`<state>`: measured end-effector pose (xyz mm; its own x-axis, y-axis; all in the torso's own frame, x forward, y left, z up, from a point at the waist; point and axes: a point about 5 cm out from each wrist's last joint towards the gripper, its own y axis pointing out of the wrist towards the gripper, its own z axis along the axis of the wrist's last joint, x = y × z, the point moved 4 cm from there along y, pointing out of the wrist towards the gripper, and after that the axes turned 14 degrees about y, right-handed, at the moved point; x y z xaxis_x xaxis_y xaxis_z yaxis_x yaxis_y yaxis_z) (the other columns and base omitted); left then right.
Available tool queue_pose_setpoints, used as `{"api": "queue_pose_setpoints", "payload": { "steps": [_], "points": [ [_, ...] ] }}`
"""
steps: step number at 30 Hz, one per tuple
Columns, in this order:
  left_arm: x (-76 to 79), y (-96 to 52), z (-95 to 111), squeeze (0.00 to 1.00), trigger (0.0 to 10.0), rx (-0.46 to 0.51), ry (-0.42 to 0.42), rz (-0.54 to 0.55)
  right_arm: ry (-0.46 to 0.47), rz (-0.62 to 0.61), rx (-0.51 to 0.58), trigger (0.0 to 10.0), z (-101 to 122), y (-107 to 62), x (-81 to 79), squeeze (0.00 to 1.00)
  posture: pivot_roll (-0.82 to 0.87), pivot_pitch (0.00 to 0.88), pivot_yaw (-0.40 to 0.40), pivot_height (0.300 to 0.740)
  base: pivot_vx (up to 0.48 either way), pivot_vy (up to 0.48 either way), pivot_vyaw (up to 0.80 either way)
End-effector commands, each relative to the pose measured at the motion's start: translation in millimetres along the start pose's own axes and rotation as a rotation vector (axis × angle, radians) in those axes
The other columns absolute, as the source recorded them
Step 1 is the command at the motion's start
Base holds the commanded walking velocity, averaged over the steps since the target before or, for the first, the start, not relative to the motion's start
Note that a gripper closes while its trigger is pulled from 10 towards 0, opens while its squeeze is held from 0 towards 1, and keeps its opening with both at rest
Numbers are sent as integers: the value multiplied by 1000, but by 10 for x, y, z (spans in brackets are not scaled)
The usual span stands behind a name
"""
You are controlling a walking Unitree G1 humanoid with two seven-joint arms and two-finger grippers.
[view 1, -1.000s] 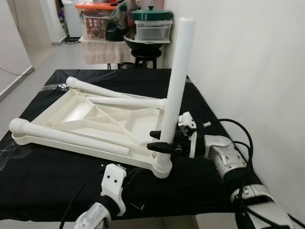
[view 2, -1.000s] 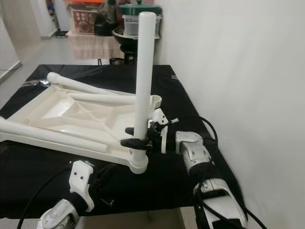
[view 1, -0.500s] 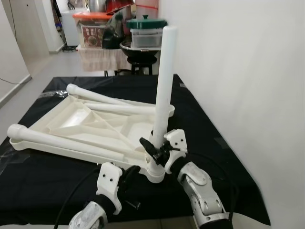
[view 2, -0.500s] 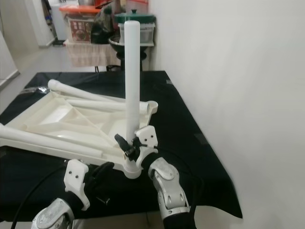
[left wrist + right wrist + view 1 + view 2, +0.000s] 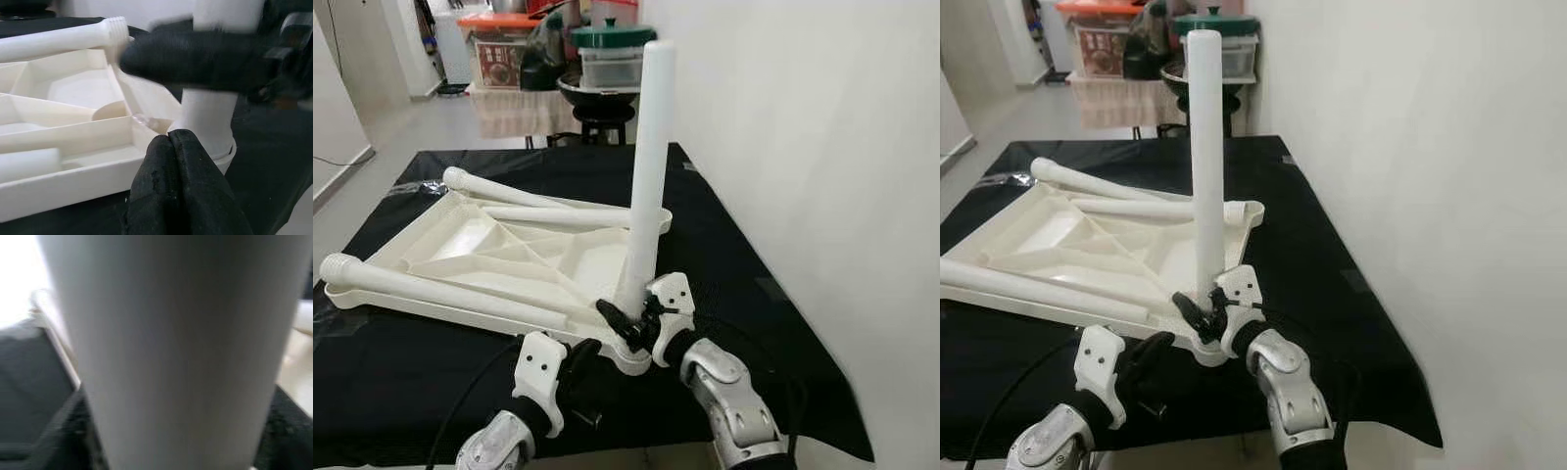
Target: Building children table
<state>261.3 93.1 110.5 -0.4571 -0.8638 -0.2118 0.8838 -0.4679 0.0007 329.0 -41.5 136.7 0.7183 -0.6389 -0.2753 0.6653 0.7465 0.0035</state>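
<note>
The white table top (image 5: 480,245) lies upside down on a black cloth. One white leg (image 5: 648,166) stands upright in the socket at its near right corner. My right gripper (image 5: 625,321) is shut on this leg just above the socket, reaching in from the near side; the leg (image 5: 181,352) is blurred close up in the right wrist view. My left gripper (image 5: 582,352) is shut with nothing held, its tips (image 5: 168,142) against the top's near edge beside the socket (image 5: 208,132). Three more legs (image 5: 431,291) lie loose across the top.
A white wall (image 5: 803,147) runs close along the right side of the cloth-covered table (image 5: 724,245). Behind the table a stool carries a green-lidded pot and boxes (image 5: 612,54). Open floor (image 5: 372,127) lies at the far left.
My right arm has swung from the leg's right side round to its near side, still shut on the leg. The camera has shifted. The left gripper sits slightly closer to the socket.
</note>
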Motion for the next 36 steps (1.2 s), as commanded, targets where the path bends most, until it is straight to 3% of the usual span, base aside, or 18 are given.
{"api": "queue_pose_setpoints", "payload": {
  "steps": [1, 2, 3, 4, 6, 7, 10, 16, 17, 20, 21, 36],
  "points": [
    [16, 9, -35, 0, 10000, -18, -4, -8, -10, 183, -59, 10000, -2, 26, -134, 988, 22, 0, -48, 740, 0, 0, 0],
    [19, 14, -34, 0, 10000, -17, -5, -9, -45, 257, -111, 10000, -28, 2, -144, 631, 24, 0, -49, 740, 0, 0, 0],
    [22, 18, -33, 0, 10000, -16, -6, -10, -69, 295, -146, 10000, -51, -18, -139, 631, 24, 0, -49, 740, 0, 0, 0],
    [25, 21, -33, 0, 10000, -16, -7, -10, -90, 335, -184, 10000, -77, -45, -136, 216, 29, 0, -53, 740, 0, 0, 0],
    [27, 22, -33, 0, 10000, -16, -7, -10, -98, 354, -205, 10000, -90, -59, -136, 216, 29, 0, -53, 740, 0, 0, 0],
    [30, 23, -32, 0, 10000, -15, -8, -10, -102, 415, -248, 10000, -96, -99, -127, 0, 32, 0, -59, 740, 0, 0, 0],
    [39, 25, -30, 0, 10000, -13, -10, -8, -92, 488, -305, 10000, -20, -113, -23, 0, 40, 0, -68, 740, 0, 0, 0],
    [47, 29, -37, 0, 10000, -14, -10, -7, -57, 475, -290, 10000, 138, -23, 110, 0, 47, 0, -72, 740, 0, 0, 0],
    [50, 30, -43, 0, 10000, -15, -10, -7, -25, 469, -267, 3922, 229, 30, 156, 0, 49, 0, -74, 740, 0, 0, 0],
    [50, 30, -43, 0, 10000, -15, -10, -7, -25, 469, -267, 3922, 229, 30, 156, 0, 49, 0, -74, 740, 0, 0, 0],
    [52, 31, -49, 0, 10000, -16, -9, -7, 5, 480, -250, 0, 298, 56, 179, 0, 50, 0, -75, 740, 0, 0, 0],
    [82, 31, -65, 0, 10000, -17, -16, -14, 76, 519, -273, 0, 249, -100, 297, 0, 31, 0, -70, 740, 0, 0, 0]
  ]
}}
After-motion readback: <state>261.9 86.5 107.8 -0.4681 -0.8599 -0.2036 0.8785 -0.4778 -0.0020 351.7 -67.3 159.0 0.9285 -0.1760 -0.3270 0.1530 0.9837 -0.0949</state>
